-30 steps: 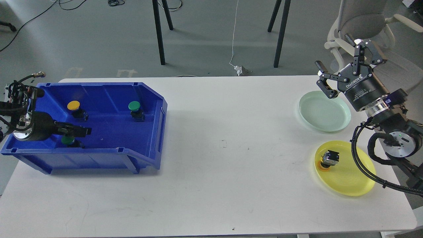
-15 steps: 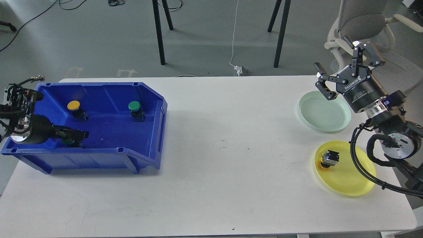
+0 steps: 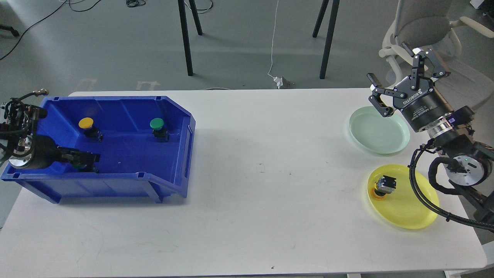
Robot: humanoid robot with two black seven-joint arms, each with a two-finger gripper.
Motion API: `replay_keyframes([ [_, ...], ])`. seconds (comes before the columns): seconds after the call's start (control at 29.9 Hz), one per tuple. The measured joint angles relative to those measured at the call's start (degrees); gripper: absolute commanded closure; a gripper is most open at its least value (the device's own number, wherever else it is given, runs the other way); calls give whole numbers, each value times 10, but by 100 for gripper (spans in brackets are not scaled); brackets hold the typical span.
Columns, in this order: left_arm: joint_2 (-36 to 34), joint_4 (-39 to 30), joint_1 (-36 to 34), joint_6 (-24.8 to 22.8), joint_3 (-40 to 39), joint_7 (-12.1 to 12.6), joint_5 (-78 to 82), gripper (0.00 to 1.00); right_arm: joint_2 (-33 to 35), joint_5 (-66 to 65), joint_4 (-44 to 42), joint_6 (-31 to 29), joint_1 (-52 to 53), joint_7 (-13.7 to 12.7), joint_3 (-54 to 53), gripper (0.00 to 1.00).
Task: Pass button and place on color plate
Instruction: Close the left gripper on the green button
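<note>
A blue bin (image 3: 115,189) at the table's left holds a yellow button (image 3: 86,123), a green button (image 3: 157,124) and a second green button (image 3: 80,166) near the front wall. My left gripper (image 3: 88,159) is low inside the bin, right at that second green button and covering most of it. Its fingers are dark and I cannot tell them apart. My right gripper (image 3: 388,61) is open and empty, raised above the far edge of the pale green plate (image 3: 380,135). A yellow plate (image 3: 415,210) holds a yellow-capped button (image 3: 384,185) lying on its side.
An office chair (image 3: 424,23) stands behind the right arm. Black stand legs (image 3: 185,38) and a white cable (image 3: 273,42) are on the floor beyond the table's far edge.
My left gripper has dropped lower and drawn back left in the bin, now covering most of the near green button. My right gripper held its place and stays open.
</note>
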State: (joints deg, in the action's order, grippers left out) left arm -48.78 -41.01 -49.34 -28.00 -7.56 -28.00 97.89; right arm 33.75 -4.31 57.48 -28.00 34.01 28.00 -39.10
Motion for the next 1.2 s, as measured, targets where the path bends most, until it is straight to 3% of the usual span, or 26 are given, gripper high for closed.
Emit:
replay_keyframes([
  [1.2,0,3,-2,0,32,0,-1,14,0,0,0,0,-7,0,-2,4],
])
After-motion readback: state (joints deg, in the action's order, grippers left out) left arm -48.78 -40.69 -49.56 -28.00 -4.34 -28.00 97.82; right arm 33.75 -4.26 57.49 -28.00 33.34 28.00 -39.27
